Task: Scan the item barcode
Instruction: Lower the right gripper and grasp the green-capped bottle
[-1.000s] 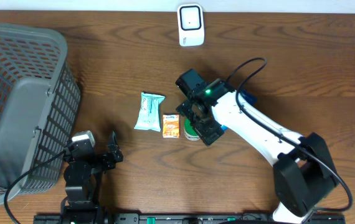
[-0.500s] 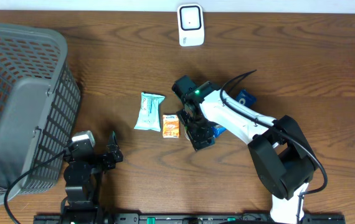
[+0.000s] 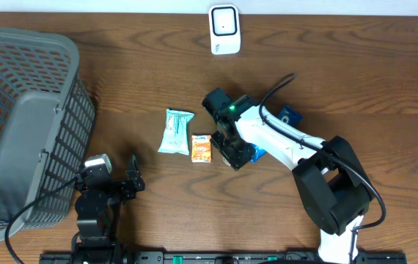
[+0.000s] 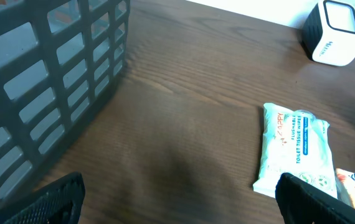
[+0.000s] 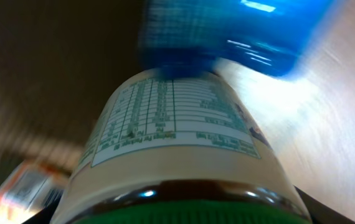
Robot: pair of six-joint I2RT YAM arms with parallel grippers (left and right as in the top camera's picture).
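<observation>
At frame centre your right gripper (image 3: pixel 231 152) covers the jar (image 5: pixel 177 143) and grips it. Lower left, your left gripper (image 3: pixel 132 178) stands wide apart.

Brown wood-grain table (image 3: pixel 356 66) carries everything. Reference: right claw (image 3: pixel 229 154).
- Jar (image 5: pixel 177 149), white label, green lid: right at claw.
- Orange sachet (image 3: pixel 202 148): just beside claw, to its left.
- Wipes pack (image 3: pixel 175 131): next beyond sachet, near it.
- Blue pack (image 3: pixel 290 115): claw's other side, partly under arm.
- White scanner (image 3: pixel 224 29): well beyond claw, at far edge.
- Grey basket (image 3: pixel 18 125): well apart, far left end.
</observation>
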